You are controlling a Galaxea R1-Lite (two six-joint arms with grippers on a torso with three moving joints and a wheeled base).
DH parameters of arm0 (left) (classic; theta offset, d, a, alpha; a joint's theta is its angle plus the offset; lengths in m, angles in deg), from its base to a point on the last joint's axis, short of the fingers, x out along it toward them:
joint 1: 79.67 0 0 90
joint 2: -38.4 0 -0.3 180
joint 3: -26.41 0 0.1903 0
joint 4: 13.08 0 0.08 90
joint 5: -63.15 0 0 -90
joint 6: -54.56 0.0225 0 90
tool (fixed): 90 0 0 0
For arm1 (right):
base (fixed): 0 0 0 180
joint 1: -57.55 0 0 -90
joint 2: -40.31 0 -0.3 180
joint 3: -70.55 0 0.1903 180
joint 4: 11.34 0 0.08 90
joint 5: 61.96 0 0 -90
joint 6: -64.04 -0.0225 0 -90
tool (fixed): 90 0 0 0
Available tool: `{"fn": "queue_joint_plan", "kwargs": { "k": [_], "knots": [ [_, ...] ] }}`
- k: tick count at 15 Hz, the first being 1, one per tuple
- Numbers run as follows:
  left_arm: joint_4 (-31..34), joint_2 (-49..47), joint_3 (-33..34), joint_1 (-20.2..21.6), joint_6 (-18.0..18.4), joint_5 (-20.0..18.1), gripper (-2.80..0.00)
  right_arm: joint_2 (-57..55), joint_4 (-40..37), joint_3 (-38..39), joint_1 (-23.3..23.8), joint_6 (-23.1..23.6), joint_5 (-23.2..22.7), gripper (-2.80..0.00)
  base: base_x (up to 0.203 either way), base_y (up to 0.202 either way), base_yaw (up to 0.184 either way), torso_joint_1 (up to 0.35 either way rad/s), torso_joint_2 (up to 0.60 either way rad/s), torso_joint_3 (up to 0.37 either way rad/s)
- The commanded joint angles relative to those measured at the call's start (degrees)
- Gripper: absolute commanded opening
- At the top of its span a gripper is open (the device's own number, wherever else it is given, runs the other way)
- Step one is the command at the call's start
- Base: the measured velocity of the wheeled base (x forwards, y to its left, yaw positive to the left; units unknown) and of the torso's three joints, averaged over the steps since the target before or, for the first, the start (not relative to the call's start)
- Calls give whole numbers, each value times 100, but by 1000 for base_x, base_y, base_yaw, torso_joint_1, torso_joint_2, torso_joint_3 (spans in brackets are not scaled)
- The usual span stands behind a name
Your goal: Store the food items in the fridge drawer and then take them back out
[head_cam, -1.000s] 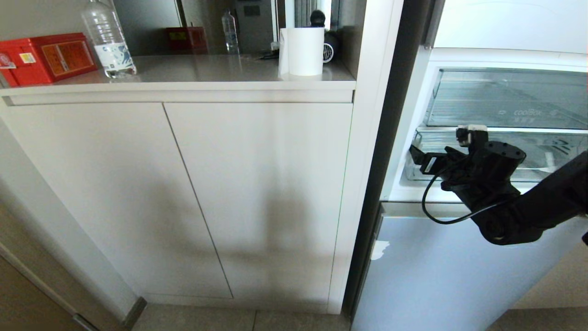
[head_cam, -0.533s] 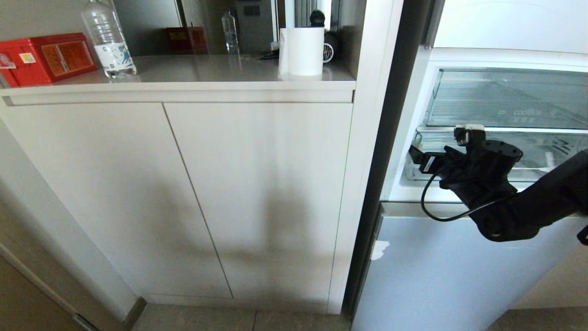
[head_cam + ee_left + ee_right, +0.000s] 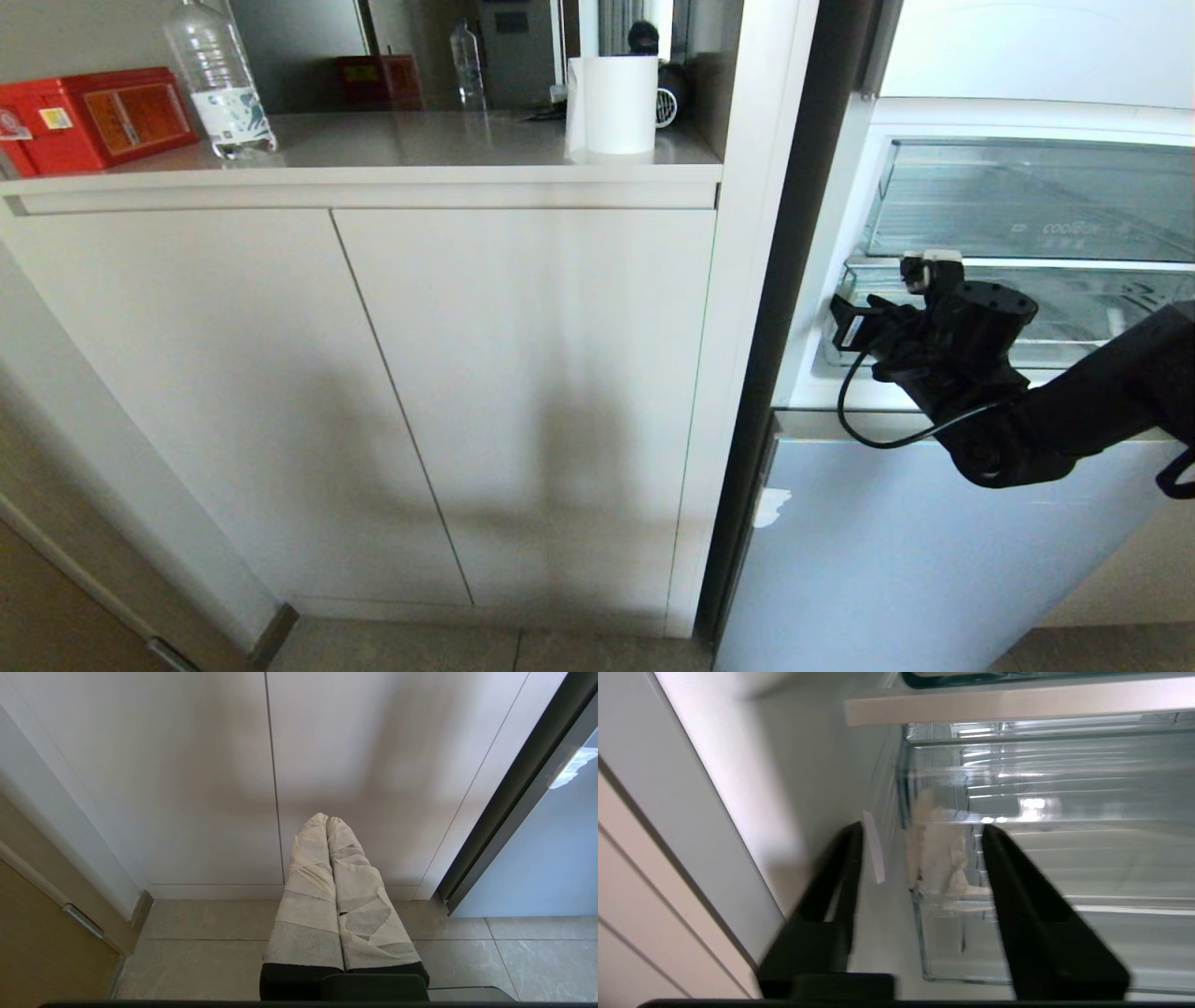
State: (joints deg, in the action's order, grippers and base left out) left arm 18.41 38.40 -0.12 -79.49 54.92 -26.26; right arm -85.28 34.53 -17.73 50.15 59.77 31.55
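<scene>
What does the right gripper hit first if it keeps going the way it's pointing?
Likely the left front corner of the fridge drawer: the right gripper points at it, open, one finger on each side of the drawer's left wall. Depth unclear.

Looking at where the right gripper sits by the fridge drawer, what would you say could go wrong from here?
The right gripper is open at the left front corner of the fridge drawer, close to the fridge's inner wall; one finger could scrape that wall. A grip at the corner may pull the drawer askew and jam it.
</scene>
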Motion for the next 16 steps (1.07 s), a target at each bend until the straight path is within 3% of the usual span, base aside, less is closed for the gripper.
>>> {"fn": "queue_joint_plan", "kwargs": {
  "k": [1,9,16],
  "knots": [
    [4,-9,-1,-1,0,2,-280,-106,-6,-268,-146,4,135,-280,0,0,0,0,0,0],
    [4,-9,-1,-1,0,2,-280,107,19,32,-262,-5,163,-280,0,0,0,0,0,0],
    [4,-9,-1,-1,0,2,-280,1133,610,1639,-270,-49,82,-280,0,0,0,0,0,0]
  ]
}}
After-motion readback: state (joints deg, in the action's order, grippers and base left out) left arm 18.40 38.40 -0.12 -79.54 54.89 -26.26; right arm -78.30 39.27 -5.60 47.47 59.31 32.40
